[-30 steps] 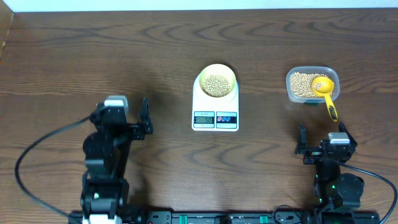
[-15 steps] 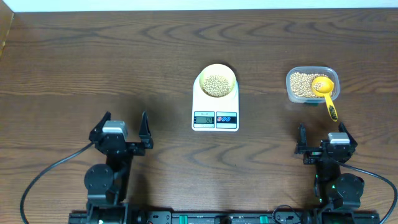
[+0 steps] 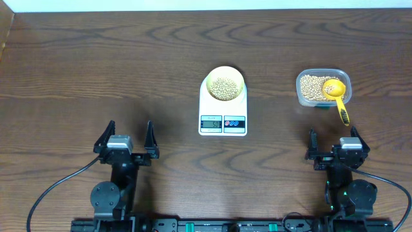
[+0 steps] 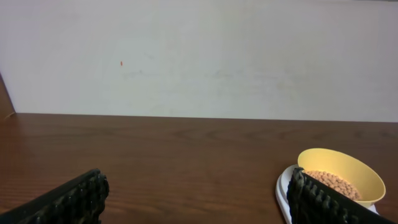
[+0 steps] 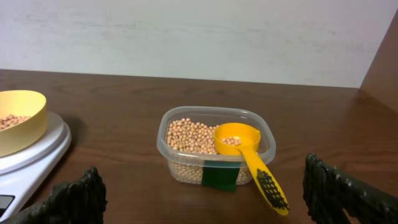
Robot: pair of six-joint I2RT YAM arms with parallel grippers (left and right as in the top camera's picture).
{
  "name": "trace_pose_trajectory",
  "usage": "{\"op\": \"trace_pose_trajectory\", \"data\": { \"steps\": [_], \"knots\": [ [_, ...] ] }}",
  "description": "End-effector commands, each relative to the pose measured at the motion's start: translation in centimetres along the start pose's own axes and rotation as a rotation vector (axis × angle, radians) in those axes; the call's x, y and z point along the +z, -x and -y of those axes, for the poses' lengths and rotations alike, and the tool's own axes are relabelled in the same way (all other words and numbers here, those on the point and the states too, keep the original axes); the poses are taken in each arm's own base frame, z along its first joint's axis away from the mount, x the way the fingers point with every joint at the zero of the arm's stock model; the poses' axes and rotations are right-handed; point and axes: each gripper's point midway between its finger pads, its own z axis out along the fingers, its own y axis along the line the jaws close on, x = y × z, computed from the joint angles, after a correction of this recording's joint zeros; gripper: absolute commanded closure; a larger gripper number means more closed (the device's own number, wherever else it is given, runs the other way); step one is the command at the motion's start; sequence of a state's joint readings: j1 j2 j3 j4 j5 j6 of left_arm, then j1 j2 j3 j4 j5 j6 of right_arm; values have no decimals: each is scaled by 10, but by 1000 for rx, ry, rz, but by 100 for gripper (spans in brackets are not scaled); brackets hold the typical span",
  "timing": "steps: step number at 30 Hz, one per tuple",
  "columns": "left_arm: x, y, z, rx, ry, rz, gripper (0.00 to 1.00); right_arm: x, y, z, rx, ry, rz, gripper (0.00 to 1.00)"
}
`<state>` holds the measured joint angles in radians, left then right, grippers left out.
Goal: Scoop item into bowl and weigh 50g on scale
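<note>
A pale yellow bowl (image 3: pixel 223 83) (image 4: pixel 357 175) (image 5: pixel 30 115) with a layer of beige beans (image 3: pixel 223 88) (image 4: pixel 336 183) stands on the white scale (image 3: pixel 223 114) (image 4: pixel 283 194) (image 5: pixel 31 155) at the table's middle. More beans (image 3: pixel 310 86) (image 5: pixel 186 134) fill a clear tub (image 3: pixel 302 98) (image 5: pixel 186 168) at the right, with a yellow scoop (image 3: pixel 337 95) (image 5: pixel 245 149) resting in it, handle over the near rim. My left gripper (image 3: pixel 126 136) (image 4: pixel 198 199) is open and empty near the front left. My right gripper (image 3: pixel 335 141) (image 5: pixel 202 196) is open and empty in front of the tub.
Both arm bases and their black cables (image 3: pixel 48 190) sit along the table's front edge. A white wall (image 4: pixel 199 56) rises behind the far edge of the dark wooden table (image 3: pixel 96 58). A green label (image 5: pixel 219 175) marks the tub's near side.
The left arm has drawn back toward the front edge, gripper still open. The right arm, scale, bowl and tub have not moved.
</note>
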<state>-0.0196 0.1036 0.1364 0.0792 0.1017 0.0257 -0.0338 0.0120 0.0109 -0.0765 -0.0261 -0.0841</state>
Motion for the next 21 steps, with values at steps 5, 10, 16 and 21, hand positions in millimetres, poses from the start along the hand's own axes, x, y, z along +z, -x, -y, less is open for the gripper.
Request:
{"op": "trace_pose_trajectory", "data": {
  "steps": [5, 10, 16, 21],
  "knots": [
    [-4, 0, -4, 2, 18, 43, 6, 0, -1, -1, 0, -1, 3, 1],
    [-5, -6, -7, 2, 31, 53, 6, 0, -1, -1, 0, -1, 3, 1],
    [-4, -13, -8, 2, 31, 39, 6, 0, -1, -1, 0, -1, 3, 1],
    [-1, -30, -9, 0, 32, 20, 6, 0, -1, -1, 0, -1, 3, 1]
  ]
}}
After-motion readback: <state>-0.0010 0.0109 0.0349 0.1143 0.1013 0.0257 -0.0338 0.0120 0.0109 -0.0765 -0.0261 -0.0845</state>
